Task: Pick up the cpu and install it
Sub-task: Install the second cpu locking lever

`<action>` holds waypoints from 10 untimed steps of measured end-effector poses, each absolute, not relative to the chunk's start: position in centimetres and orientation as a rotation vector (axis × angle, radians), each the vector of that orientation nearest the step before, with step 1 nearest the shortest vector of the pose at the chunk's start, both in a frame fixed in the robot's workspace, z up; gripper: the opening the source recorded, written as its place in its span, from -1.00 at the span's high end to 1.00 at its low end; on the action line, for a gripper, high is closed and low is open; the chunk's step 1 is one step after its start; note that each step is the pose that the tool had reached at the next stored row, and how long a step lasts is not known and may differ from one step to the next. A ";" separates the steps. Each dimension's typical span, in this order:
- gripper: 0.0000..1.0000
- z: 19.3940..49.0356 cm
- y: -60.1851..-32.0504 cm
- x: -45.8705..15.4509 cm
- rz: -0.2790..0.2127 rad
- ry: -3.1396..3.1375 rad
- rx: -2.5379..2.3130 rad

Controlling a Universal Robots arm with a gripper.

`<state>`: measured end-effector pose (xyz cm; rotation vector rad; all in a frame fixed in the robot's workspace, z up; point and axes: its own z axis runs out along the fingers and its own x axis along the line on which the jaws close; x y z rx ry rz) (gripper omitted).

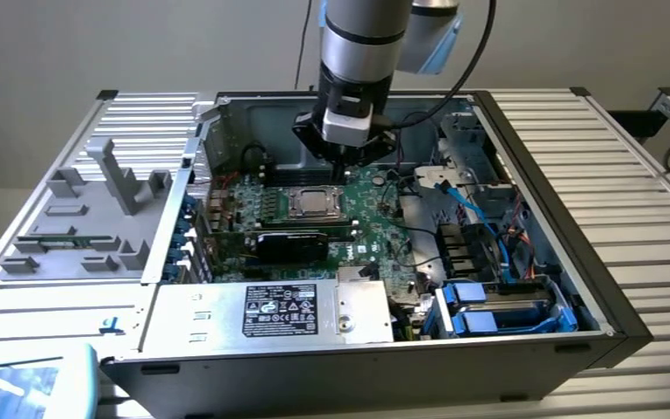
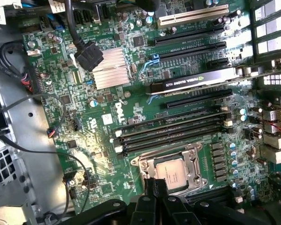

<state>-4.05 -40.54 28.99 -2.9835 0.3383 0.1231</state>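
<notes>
The cpu [image 1: 308,202] [image 2: 171,170] lies flat in its socket frame [image 2: 171,169] on the green motherboard [image 2: 107,117], silver top up, beside the black memory slots [image 2: 173,131]. The claw [image 1: 344,168] [image 2: 155,188] hangs just above one edge of the cpu, fingers closed together and holding nothing. The motherboard sits inside an open computer case [image 1: 544,349], which rests on the ribbed bench [image 1: 649,218].

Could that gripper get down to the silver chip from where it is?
Probably yes: the gripper, shut, hangs just above the cpu in its socket, with nothing between them.
</notes>
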 end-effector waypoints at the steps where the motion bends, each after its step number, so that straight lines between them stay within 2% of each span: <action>1: 0.76 29.1 -40.4 -4.0 0.120 0.339 -2.991; 5: 0.76 29.4 -39.9 -4.0 0.100 0.341 -3.012; 10: 0.76 29.5 -39.3 -4.0 0.046 0.343 -3.039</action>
